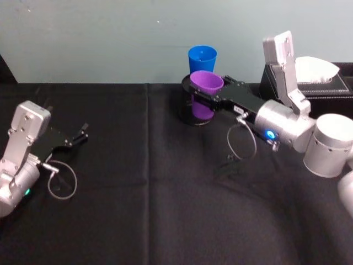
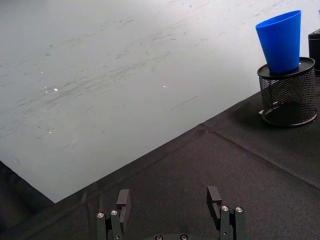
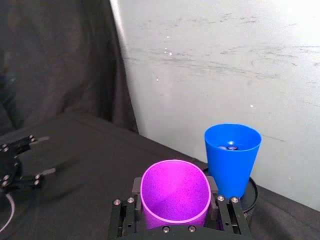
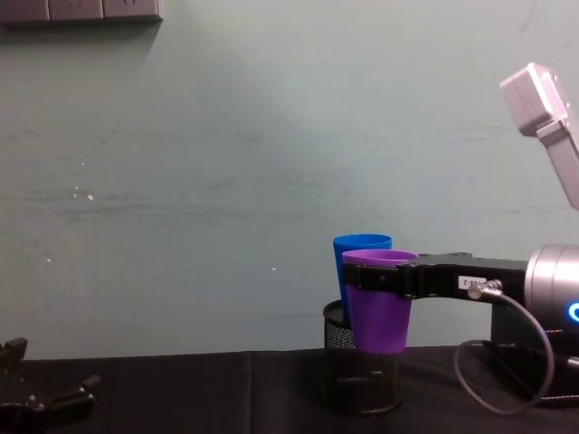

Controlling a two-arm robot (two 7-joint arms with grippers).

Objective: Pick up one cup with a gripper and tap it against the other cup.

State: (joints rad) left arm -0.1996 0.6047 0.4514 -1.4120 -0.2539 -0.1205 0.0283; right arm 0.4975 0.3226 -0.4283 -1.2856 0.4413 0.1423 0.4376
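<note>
The right gripper point(image 1: 207, 89) has its black fingers clamped on the purple cup point(image 4: 378, 307), one on each side just below the rim. The cup is a smooth, tapered plastic tumbler with no handle. It's held upright and clear of the cloth, on the robot's side of the black mesh pen holder point(image 2: 287, 95), its base hanging lower than the holder's top.

The blue cup point(image 3: 232, 155) has the same tapered shape in glossy plastic. It stands upright on the upturned holder's closed end, all of it rising above the round wire-mesh wall. The purple rim sits just beside it and a touch lower. Whether the two cups touch, I cannot tell.

The silver cylindrical arm behind the purple cup shows a blue light and a loop of grey cable.

Well to the left of the holder, the left gripper point(image 2: 169, 197) rests low over the matte black tablecloth point(image 1: 149, 182), its two fingers spread apart with nothing between them.

To the right of the holder, a black tissue box point(image 1: 309, 83) has a white tissue poking up.
</note>
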